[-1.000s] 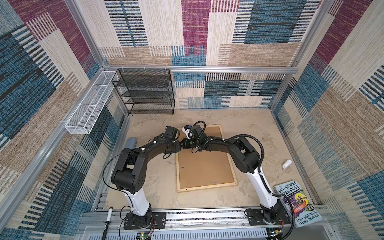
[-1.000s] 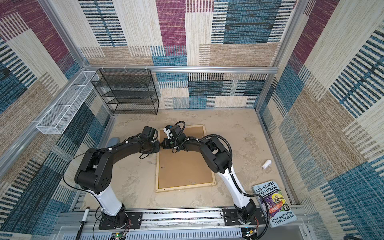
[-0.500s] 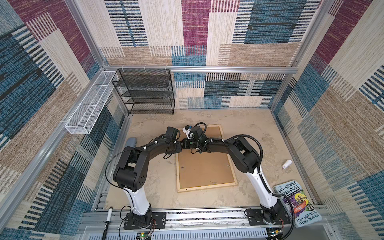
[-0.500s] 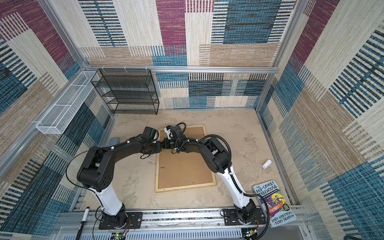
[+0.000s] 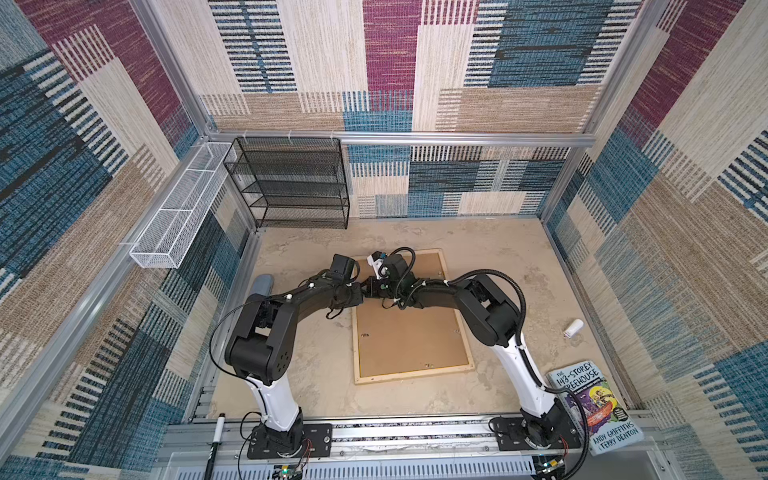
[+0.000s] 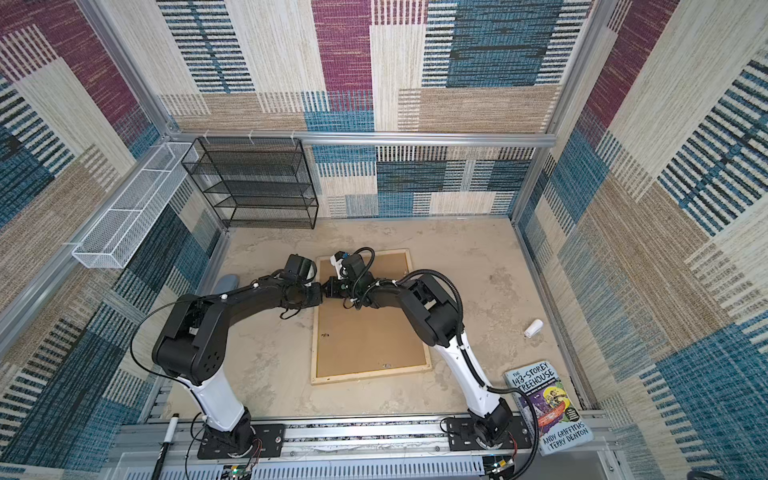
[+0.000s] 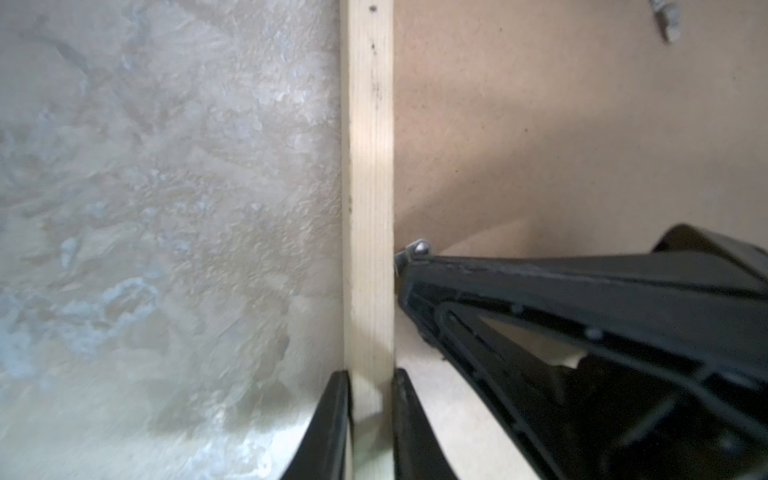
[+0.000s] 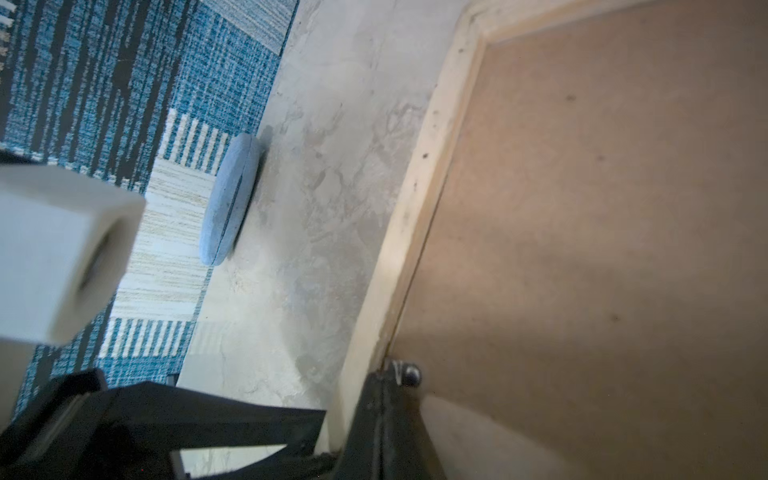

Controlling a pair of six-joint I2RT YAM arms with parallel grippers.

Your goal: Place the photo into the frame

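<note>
The frame [image 5: 415, 375] [image 6: 370, 375] of pale wood lies flat on the floor, back up, with a brown backing board [image 5: 409, 336] inside it. The photo is hidden. My left gripper [image 5: 360, 296] [image 7: 370, 376] is shut on the frame's left rail [image 7: 369, 166], one finger on each side of it. My right gripper [image 5: 368, 286] [image 8: 388, 374] is shut, with its tip at the rail's inner edge [image 8: 415, 208], against a small metal tab [image 8: 409, 372] [image 7: 417, 248] on the board. The two grippers nearly touch.
A black wire shelf [image 5: 291, 183] stands at the back left and a white wire basket [image 5: 178, 208] hangs on the left wall. A blue-grey disc [image 5: 262, 284] [image 8: 230, 203] lies left of the frame. A white tube [image 5: 572, 328], a book [image 5: 594, 411] and a marker [image 5: 214, 440] lie near the front.
The left gripper's fingers have drawn in onto the frame's rail. Both arms stay almost where they were.
</note>
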